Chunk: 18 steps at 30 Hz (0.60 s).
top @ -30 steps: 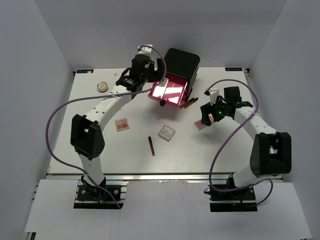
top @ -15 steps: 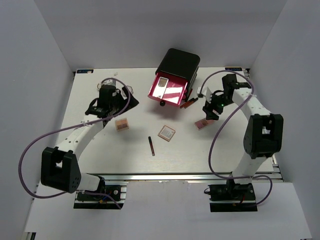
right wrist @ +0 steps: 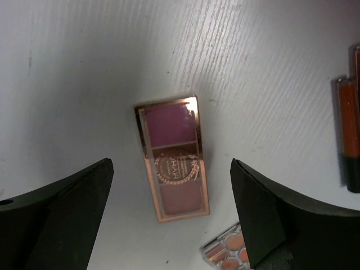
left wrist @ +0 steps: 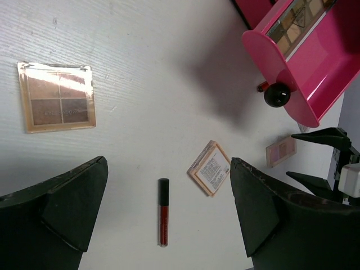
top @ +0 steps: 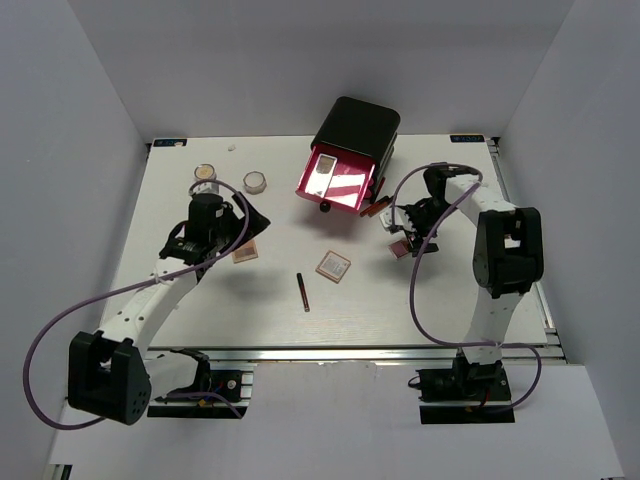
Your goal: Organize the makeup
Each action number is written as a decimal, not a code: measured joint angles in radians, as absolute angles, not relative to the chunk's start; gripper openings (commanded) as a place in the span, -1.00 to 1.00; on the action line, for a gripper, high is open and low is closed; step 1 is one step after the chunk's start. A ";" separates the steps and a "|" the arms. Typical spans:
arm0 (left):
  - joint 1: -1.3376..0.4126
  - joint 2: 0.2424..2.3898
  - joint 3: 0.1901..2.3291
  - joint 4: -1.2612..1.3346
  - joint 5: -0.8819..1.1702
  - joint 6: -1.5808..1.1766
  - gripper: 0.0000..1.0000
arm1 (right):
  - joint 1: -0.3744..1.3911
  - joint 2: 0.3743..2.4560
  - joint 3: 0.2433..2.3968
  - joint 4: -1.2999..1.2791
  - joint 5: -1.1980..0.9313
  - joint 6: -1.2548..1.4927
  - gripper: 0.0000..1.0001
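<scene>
My left gripper (top: 252, 222) (left wrist: 169, 164) is open and empty, held above the table. A square four-pan palette (top: 244, 253) (left wrist: 56, 97) lies just beside it. A dark red stick (top: 302, 292) (left wrist: 163, 219) and a face-down square palette (top: 333, 265) (left wrist: 212, 167) lie mid-table. My right gripper (top: 408, 225) (right wrist: 171, 163) is open and empty above a long pink palette (top: 400, 248) (right wrist: 171, 157). Two round compacts (top: 205, 172) (top: 256, 182) sit at the far left. Another palette (top: 324, 172) lies in the open pink drawer (top: 345, 192).
The black drawer box (top: 358, 125) stands at the far centre, its pink drawer (left wrist: 315, 67) pulled out, with a black knob (left wrist: 277, 95). Reddish sticks (top: 376, 207) (right wrist: 349, 129) lie beside the drawer. A small multi-pan palette (right wrist: 225, 250) lies near the pink palette.
My left arm has swung away from the drawer, left and nearer, and now hovers by the four-pan palette, leaving a palette in the drawer. My right gripper moved lower over the pink palette.
</scene>
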<state>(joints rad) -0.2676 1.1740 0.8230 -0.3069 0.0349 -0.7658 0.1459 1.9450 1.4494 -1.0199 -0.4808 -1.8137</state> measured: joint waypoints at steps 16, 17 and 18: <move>-0.267 1.114 0.753 -0.352 -0.020 -0.776 0.96 | 0.211 2.043 1.475 -0.995 -0.361 -1.773 -0.28; -0.267 1.112 0.753 -0.352 -0.021 -0.776 0.96 | 0.211 2.041 1.474 -0.992 -0.356 -1.765 -0.45; -0.267 1.110 0.752 -0.352 -0.022 -0.775 0.96 | 0.211 2.036 1.468 -0.987 -0.353 -1.765 -0.52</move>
<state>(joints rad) -0.2672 1.1103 0.7525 -0.3519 -0.0219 -0.7753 0.2111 2.0361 1.4677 -0.9871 -0.3531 -1.7645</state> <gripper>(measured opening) 0.983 0.543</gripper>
